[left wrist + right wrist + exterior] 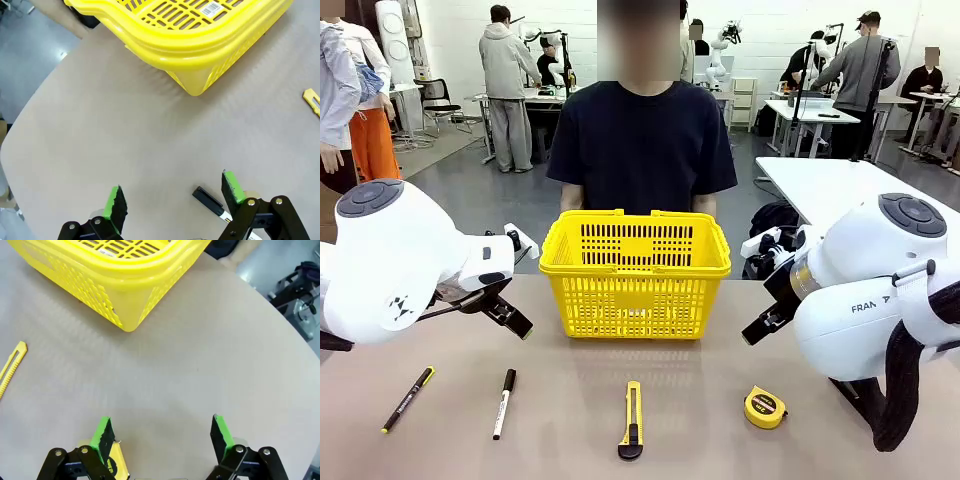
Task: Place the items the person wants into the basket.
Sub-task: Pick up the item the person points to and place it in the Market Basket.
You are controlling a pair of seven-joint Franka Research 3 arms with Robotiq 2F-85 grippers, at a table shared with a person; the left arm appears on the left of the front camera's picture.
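The left pincer [174, 186] is held spread over the counter [125, 135], the marker [209, 200] seen near one finger. The right pincer [161, 422] is likewise spread. The basket [635, 300] is set mid-counter, the pen [408, 399] laid left of the marker.

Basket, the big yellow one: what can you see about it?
The basket is bright yellow and looks like plastic. Its walls are full of little slots, with a thick smooth rim on top and handles folded down along it. A white barcode sticker shows inside. It stands upright in the middle of the table, on the far side, right in front of the person. Neither robot arm touches it.
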